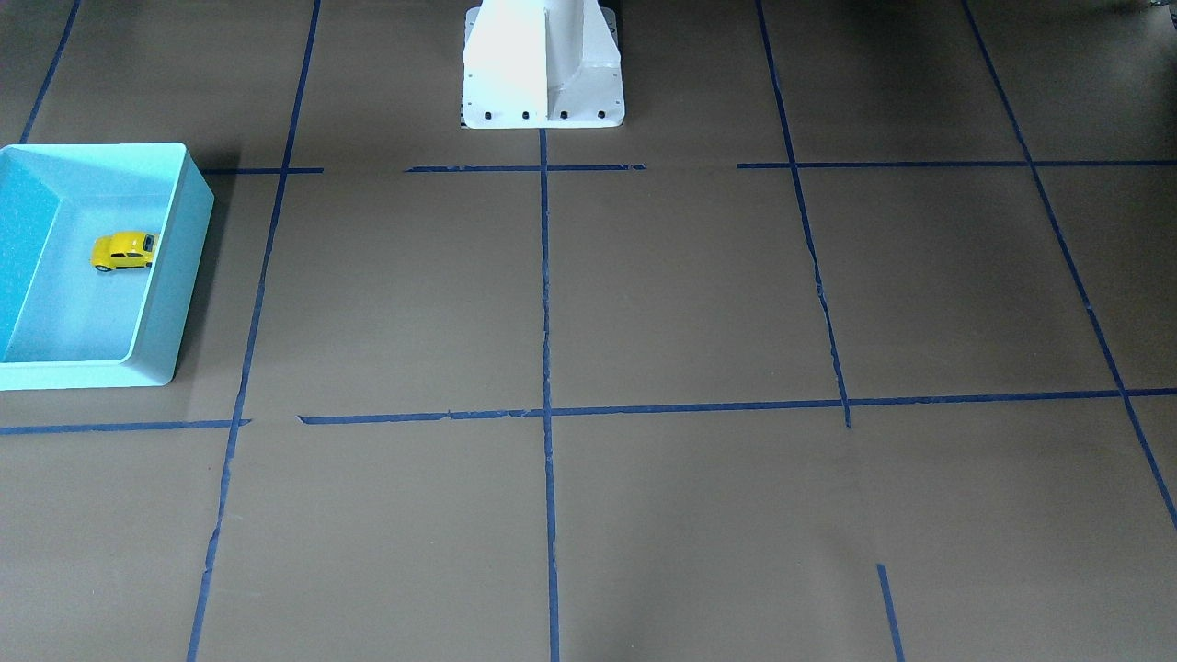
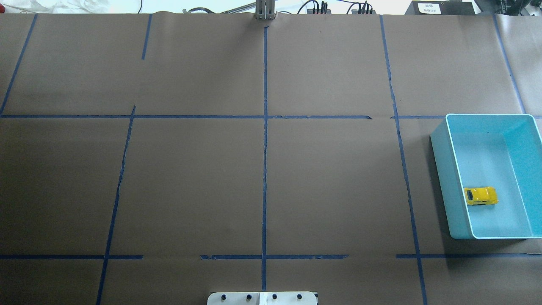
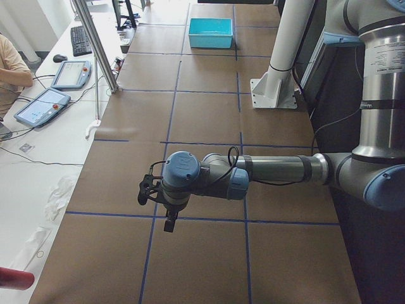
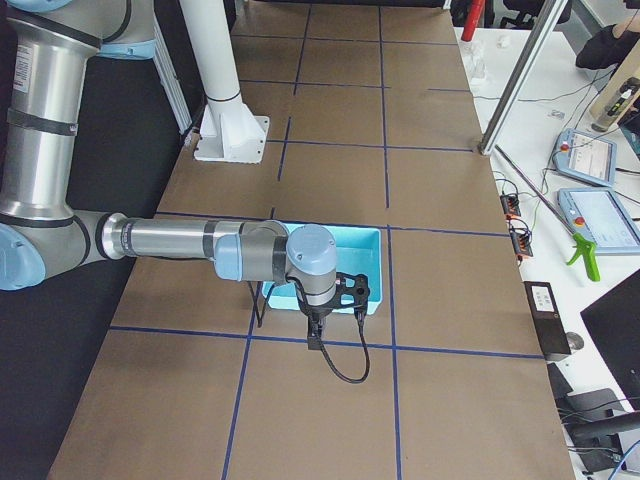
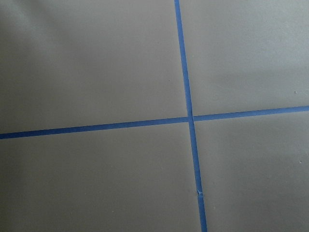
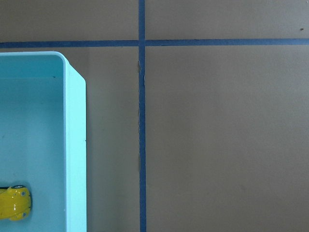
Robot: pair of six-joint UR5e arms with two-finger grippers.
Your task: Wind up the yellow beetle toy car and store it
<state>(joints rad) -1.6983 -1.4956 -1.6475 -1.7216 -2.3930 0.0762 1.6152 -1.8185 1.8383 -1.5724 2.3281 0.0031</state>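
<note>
Storage looked done: the yellow beetle toy car (image 2: 480,196) sat inside the turquoise bin (image 2: 449,178) at the overhead frame's right edge, long axis left-right. The right claw (image 4: 352,290) hung nearer, by the bin's wall; the left claw (image 3: 147,190) was well apart. Both claws were open.

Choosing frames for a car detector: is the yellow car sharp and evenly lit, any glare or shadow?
Front-facing view: car sharp and evenly lit in the bin; the robot base is blown out. Overhead view: car crisp, bin's shadow falls on the table. Right wrist view: car sharp but cropped at the left edge.
</note>
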